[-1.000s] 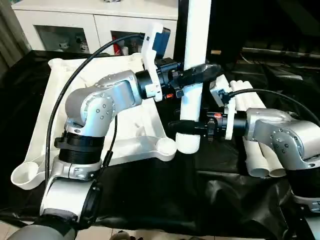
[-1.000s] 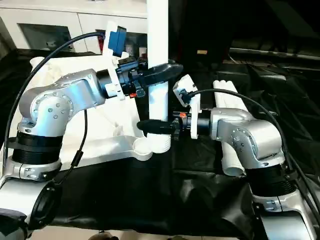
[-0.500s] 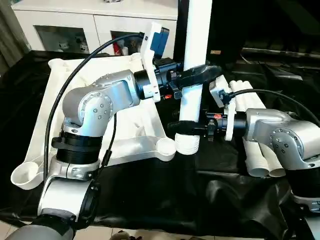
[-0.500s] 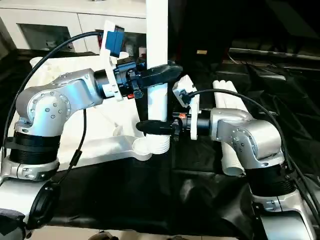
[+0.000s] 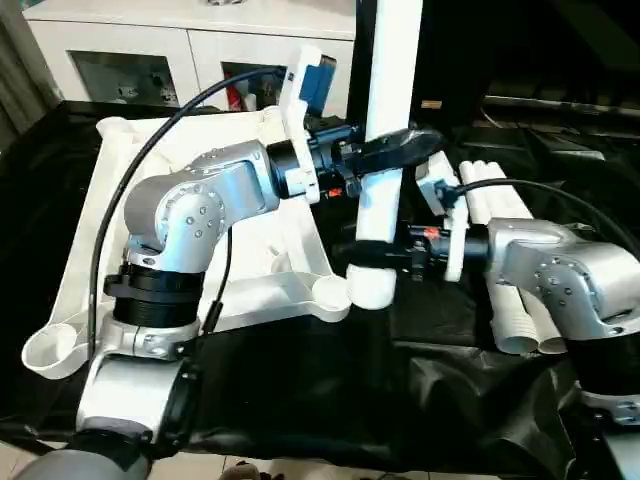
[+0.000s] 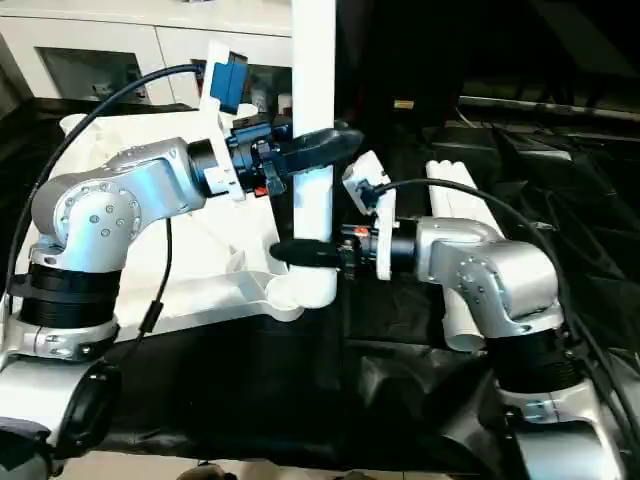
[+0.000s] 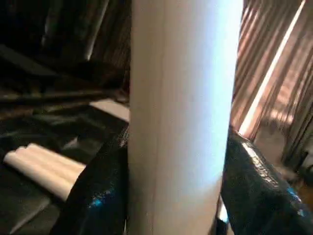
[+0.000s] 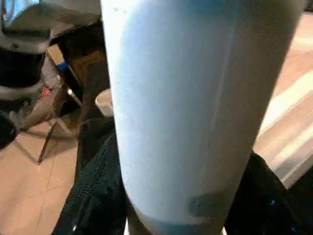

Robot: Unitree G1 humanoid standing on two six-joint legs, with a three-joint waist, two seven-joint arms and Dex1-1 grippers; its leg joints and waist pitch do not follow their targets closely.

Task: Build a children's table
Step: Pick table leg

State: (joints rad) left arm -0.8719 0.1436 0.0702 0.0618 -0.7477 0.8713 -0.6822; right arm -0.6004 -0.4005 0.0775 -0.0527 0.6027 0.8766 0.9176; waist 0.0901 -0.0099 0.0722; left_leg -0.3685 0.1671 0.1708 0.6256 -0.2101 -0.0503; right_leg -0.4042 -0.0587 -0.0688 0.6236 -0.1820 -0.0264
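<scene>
A white tube leg [image 5: 390, 120] stands upright, its wide lower end [image 5: 371, 287] just right of the near right corner socket [image 5: 330, 293] of the white ribbed table top [image 5: 250, 215]. My left gripper [image 5: 395, 150] is shut on the leg about halfway up. My right gripper [image 5: 372, 252] is shut on it lower down, just above its base. The leg [image 7: 181, 112] rises between black fingers [image 7: 254, 186] in the left wrist view, and the leg [image 8: 195, 103] fills the right wrist view too. Three more legs [image 5: 510, 290] lie on the black cover to the right.
The table top lies upside down on the large black-covered work table [image 5: 330, 400], another socket [image 5: 50, 350] at its near left corner. A white glass-door cabinet [image 5: 150, 50] stands behind. Cables [image 5: 140, 170] loop over both arms.
The leg has stayed about where it was, so its base still sits just right of the near right corner socket.
</scene>
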